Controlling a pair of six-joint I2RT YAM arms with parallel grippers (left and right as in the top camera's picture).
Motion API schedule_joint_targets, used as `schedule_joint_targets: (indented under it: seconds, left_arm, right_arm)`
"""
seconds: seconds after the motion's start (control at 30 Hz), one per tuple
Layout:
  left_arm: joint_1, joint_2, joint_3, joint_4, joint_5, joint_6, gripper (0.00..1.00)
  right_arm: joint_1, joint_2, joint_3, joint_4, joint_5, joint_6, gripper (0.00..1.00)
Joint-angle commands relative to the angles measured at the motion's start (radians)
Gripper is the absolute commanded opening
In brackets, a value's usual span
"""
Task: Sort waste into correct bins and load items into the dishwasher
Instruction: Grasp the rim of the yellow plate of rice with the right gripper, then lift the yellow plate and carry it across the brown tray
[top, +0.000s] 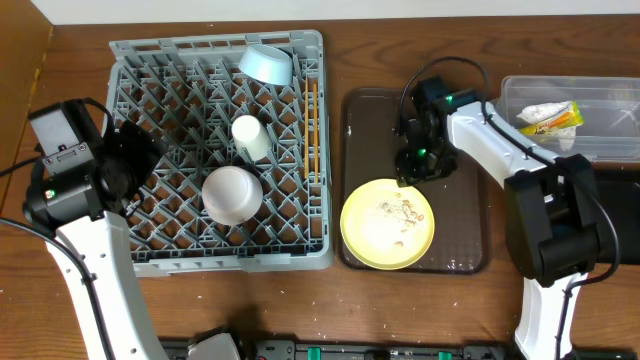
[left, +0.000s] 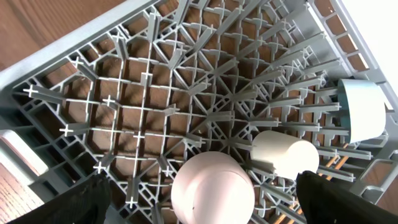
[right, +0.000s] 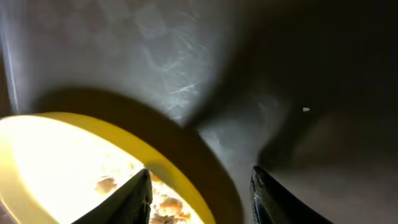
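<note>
Right tool (right: 199, 198) spread wide astride the plate (top: 362, 238) rim, likely to pinch it and tip crumbs (top: 400, 210) out.

You see the dish rack (top: 170, 100) from straight overhead and close up from the left wrist; the right wrist hugs the plate (top: 365, 235) beside it.

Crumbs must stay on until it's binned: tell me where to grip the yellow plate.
Pinch the yellow plate by its raised rim at the far-right edge, beside the right gripper, coming from above, one finger inside, one outside. It lies flat on the brown tray, so only the rim offers a hold; keep it level for the crumbs.
</note>
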Motion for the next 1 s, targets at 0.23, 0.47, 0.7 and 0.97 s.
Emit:
schedule_joint_targets:
  seconds: [0.23,0.47,0.7,0.97]
  left_arm:
    - [0.003,0.002,0.006,-0.002,-0.012,-0.009,0.96]
    - [0.003,0.002,0.006,-0.002,-0.012,-0.009,0.96]
    - [0.003,0.002,0.006,-0.002,-0.012,-0.009,0.96]
    - [0.003,0.002,0.006,-0.002,-0.012,-0.009,0.96]
  right_arm:
    - [0.0,-0.01,-0.04,0.039,0.257,0.173,0.35]
    - [-0.049,-0.01,0.007,0.042,0.452,0.262,0.41]
    - [-0.134,-0.01,0.146,0.03,0.459,0.262,0.43]
    - [-0.151,-0.01,0.357,-0.084,0.177,0.166,0.47]
